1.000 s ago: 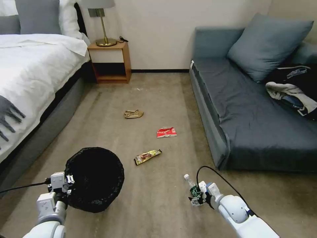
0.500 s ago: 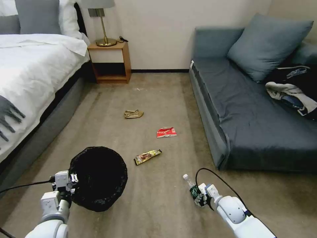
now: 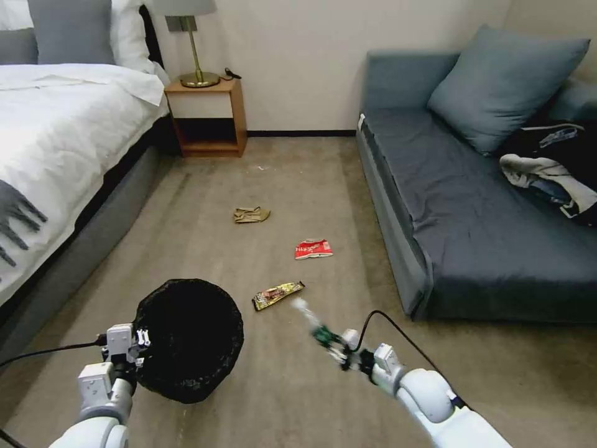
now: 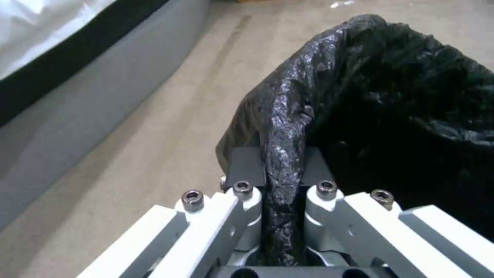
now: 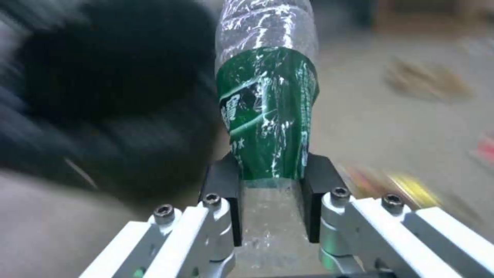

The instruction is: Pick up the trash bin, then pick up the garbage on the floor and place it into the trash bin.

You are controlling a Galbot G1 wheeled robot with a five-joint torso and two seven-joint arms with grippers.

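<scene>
The trash bin point(image 3: 189, 339), its black liner bag showing, hangs low at the left, and my left gripper point(image 3: 134, 342) is shut on its near rim. In the left wrist view the crinkled bag rim point(image 4: 280, 154) is pinched between both pads. My right gripper point(image 3: 345, 351) is shut on the clear bottle with a green label point(image 3: 318, 328), held off the floor to the right of the bin. The right wrist view has the bottle point(image 5: 265, 108) between the pads, with the dark bin point(image 5: 103, 96) beyond. On the floor lie a yellow-brown wrapper point(image 3: 278, 294), a red-and-white packet point(image 3: 313, 249) and a crumpled brown bag point(image 3: 251, 214).
A bed point(image 3: 56, 149) runs along the left, a grey sofa point(image 3: 472, 218) along the right with a heap of clothes point(image 3: 553, 168) on it. A wooden nightstand point(image 3: 208, 115) with a lamp stands at the far wall. Carpet lies open between them.
My right gripper has swung the bottle left and forward toward the bin, tipping it. The left gripper and bin have shifted slightly right.
</scene>
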